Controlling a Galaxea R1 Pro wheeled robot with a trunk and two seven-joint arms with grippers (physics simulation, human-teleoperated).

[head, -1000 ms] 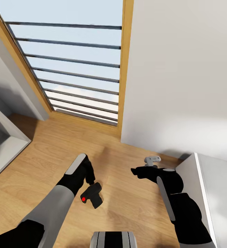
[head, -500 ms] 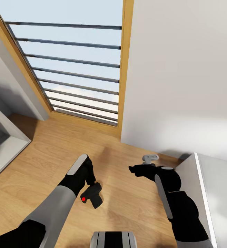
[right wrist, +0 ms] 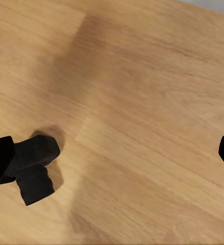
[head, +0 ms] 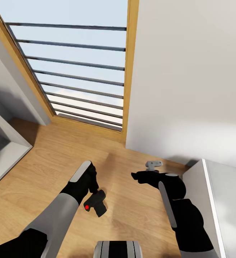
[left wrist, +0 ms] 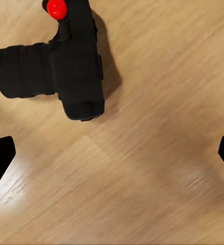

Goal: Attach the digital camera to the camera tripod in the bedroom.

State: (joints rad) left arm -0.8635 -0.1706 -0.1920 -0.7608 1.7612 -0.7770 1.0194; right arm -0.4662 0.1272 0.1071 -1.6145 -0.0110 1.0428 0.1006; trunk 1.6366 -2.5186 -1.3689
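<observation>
The light grey wall (head: 189, 82) took up most of the room's right side, w/ the tall wood-framed window (head: 129, 68) and its dark horizontal bars to the left of it. Below ran the light wood plank floor (head: 53, 157). A white cube shelf (head: 5, 154) sat at the far left, and a white box-like unit (head: 218, 193) at the far right, next to the right arm.

The left arm (head: 53, 218), grey forearm w/ black wrist, reached down over the floor. Its left tool (left wrist: 112, 153) hung over bare planks w/ the two tips spread wide apart, nothing between them. The right tool (right wrist: 112, 150) was likewise spread wide, empty, pointed at the floor; in the head view it (head: 136, 176) sat well apart from the left one.

The small black boxy digital camera (head: 95, 202) w/ the bright red round button lay on the floor just beside the left tool, not gripped. In the left wrist view the camera (left wrist: 66, 66) lay on its side, short round lens barrel sticking out. In the right wrist view it (right wrist: 34, 166) showed near one fingertip.

A small grey fitting (head: 154, 165) showed just past the right wrist; couldn't tell what it was.
</observation>
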